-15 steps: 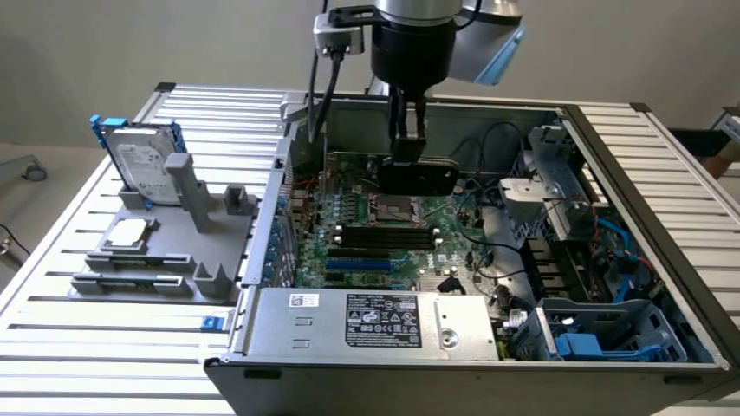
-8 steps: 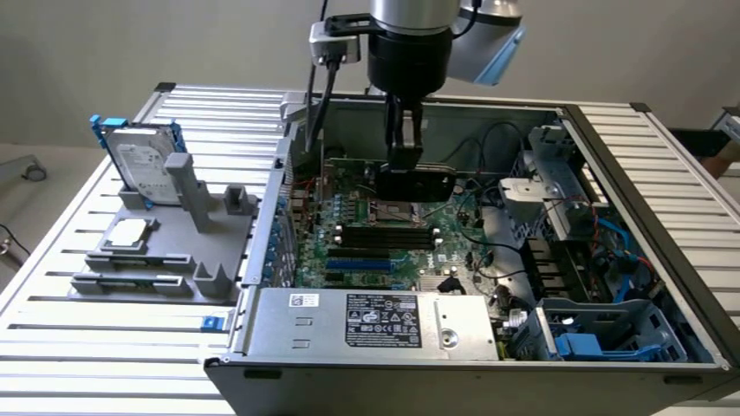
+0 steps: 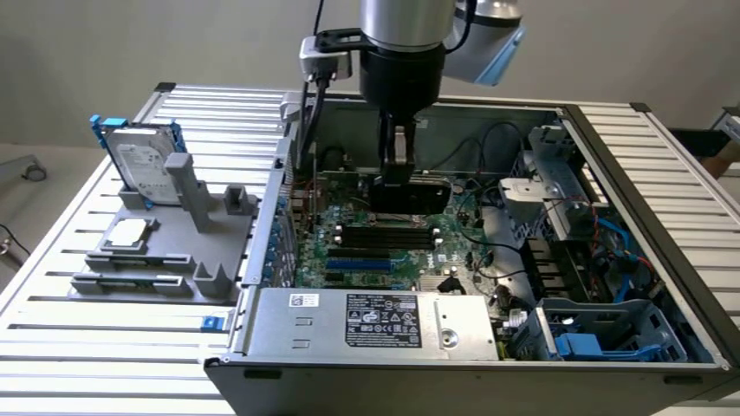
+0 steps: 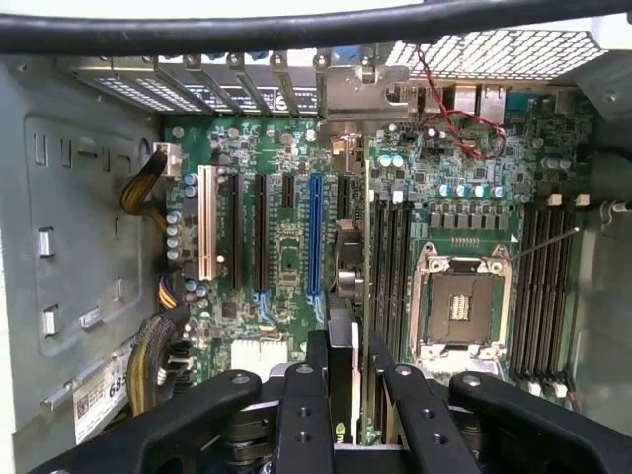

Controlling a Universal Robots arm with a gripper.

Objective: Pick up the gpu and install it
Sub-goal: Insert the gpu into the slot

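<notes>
Black-faced and flat, the small rectangular gpu with its green circuit board is gripped by the dark two-fingered end effector. Its fingers are closed partway onto the card's upper edge. The card is held upright inside the open grey metal computer case, low over the green motherboard and toward the case's far wall. Whether its lower edge is touching a slot cannot be told.

In the wrist view the gpu is seen edge-on between the black fingers of the end effector. It is lined up along the expansion slots, between the long blue slot and the black memory slots. A square processor socket with a silver frame is seen further along the board.

The case is set on a ribbed aluminium surface, reaching its near edge and lying toward the exterior view's right edge. A silver power supply box with a white label is seated along the case's near side.

Toward the exterior view's left edge of the surface, just beside the case, a grey plastic holder is placed. A silver hard drive in a blue frame is stood upright at the holder's far end. A square silver CPU chip is laid flat in the holder, nearer its middle.
</notes>
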